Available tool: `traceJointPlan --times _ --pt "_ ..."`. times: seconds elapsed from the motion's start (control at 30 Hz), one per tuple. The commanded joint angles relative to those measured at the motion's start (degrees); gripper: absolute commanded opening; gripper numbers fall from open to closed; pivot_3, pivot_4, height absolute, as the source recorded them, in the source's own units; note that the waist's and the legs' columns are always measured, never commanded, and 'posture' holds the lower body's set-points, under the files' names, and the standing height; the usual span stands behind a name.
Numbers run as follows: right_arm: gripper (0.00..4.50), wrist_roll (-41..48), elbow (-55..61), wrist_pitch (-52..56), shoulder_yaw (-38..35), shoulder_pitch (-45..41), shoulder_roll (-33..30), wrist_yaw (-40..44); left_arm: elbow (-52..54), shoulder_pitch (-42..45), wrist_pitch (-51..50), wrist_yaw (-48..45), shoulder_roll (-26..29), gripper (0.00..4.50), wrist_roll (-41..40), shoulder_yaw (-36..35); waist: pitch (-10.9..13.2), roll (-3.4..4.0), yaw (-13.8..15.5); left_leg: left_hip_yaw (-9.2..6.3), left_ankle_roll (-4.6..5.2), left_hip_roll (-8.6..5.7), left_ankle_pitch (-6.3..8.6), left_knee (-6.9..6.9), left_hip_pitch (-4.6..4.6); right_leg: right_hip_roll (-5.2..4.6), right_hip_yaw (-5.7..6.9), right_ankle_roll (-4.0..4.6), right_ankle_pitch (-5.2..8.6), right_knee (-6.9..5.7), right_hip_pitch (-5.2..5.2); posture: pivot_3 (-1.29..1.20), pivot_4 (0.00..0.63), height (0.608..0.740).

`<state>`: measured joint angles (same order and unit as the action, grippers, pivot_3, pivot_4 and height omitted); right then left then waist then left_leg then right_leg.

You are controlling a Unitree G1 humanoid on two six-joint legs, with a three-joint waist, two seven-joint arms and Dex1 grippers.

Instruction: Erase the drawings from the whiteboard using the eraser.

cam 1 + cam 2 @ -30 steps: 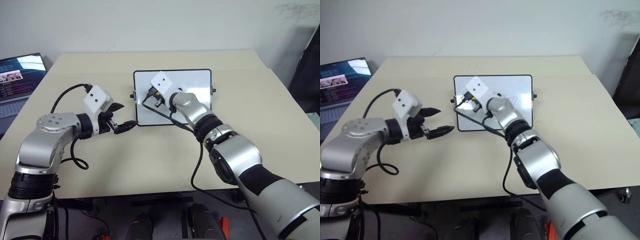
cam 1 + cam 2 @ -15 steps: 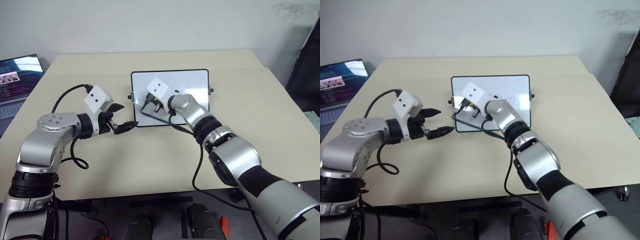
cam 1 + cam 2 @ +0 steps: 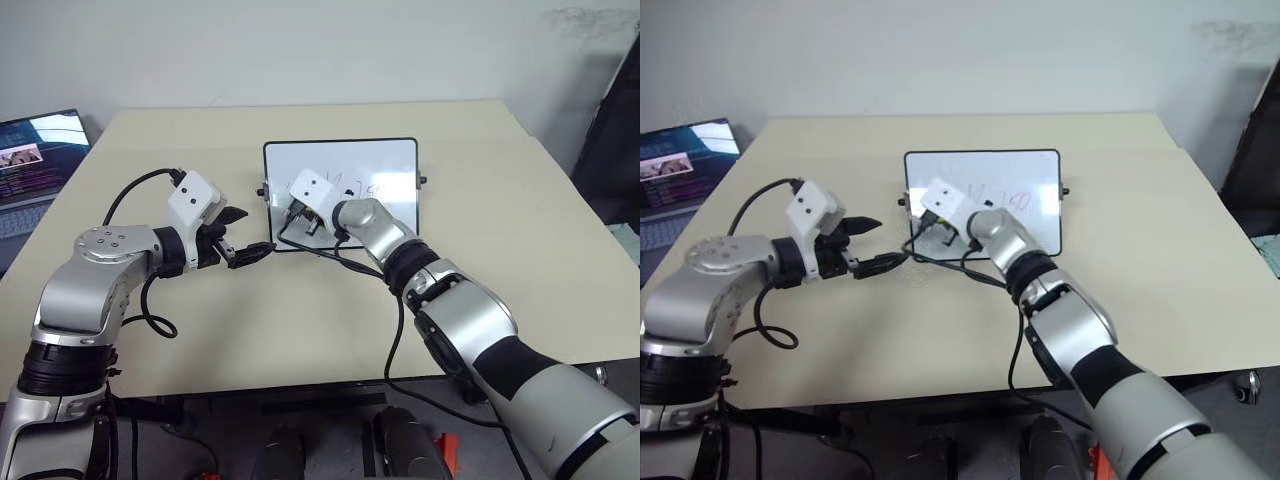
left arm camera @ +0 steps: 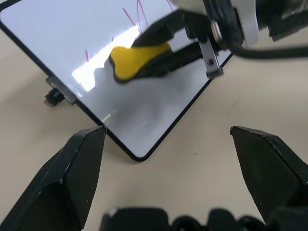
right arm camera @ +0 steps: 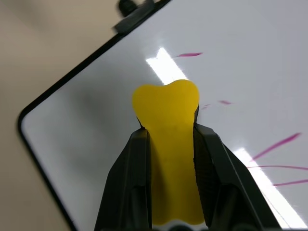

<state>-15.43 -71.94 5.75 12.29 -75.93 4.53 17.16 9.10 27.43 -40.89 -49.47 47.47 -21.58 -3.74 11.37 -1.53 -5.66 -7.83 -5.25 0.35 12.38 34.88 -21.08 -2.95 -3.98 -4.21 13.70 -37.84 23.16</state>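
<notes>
The whiteboard (image 3: pixel 392 160) lies flat at the middle of the table, black-framed. Thin marker drawings (image 3: pixel 357 188) sit in a row on its middle right, with reddish strokes (image 5: pixel 279 144) beside the eraser. My right gripper (image 3: pixel 300 215) is shut on the yellow eraser (image 5: pixel 168 144), holding it over the board's near left part, close to the surface. The eraser (image 4: pixel 139 57) is left of the marks. My left gripper (image 3: pixel 248 232) hangs open and empty just off the board's near left corner.
An open laptop (image 3: pixel 35 150) stands at the table's far left edge. Black cables (image 3: pixel 330 255) trail from my right wrist across the board's near edge. Bare tabletop (image 3: pixel 500 230) surrounds the board.
My right gripper has slid the eraser left and nearer across the board, uncovering the marks on the middle right. The left arm has stayed in place.
</notes>
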Motion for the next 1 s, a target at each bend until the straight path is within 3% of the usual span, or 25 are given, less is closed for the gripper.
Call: traceJointPlan --times 0.03,0.7,1.0 --pt "0.84 0.0 -1.76 1.96 -1.48 -0.86 -2.88 -4.07 0.39 1.27 1.09 -0.28 0.63 4.5 0.18 -0.51 0.0 -0.01 0.13 0.0 0.01 0.0 0.0 0.0 -0.01 0.0 0.0 0.0 0.0 0.01 0.0 0.0 0.15 0.74" --pt "0.84 0.0 -2.41 3.41 -0.92 -1.85 -4.78 -6.43 -0.66 2.05 1.83 -0.86 0.57 4.5 0.75 -0.16 -0.01 -0.01 0.71 0.0 0.01 0.0 0.0 -0.03 -0.04 0.0 0.01 0.01 0.01 0.06 0.0 0.0 0.15 0.74" --pt "0.84 0.08 -1.46 1.92 0.14 -4.62 0.51 -4.57 -0.71 2.34 2.02 -0.8 0.47 4.5 0.82 0.02 0.03 -0.01 0.07 0.05 0.01 0.06 0.0 -0.08 -0.09 0.0 0.02 0.01 0.01 0.11 0.08 0.0 0.15 0.74"
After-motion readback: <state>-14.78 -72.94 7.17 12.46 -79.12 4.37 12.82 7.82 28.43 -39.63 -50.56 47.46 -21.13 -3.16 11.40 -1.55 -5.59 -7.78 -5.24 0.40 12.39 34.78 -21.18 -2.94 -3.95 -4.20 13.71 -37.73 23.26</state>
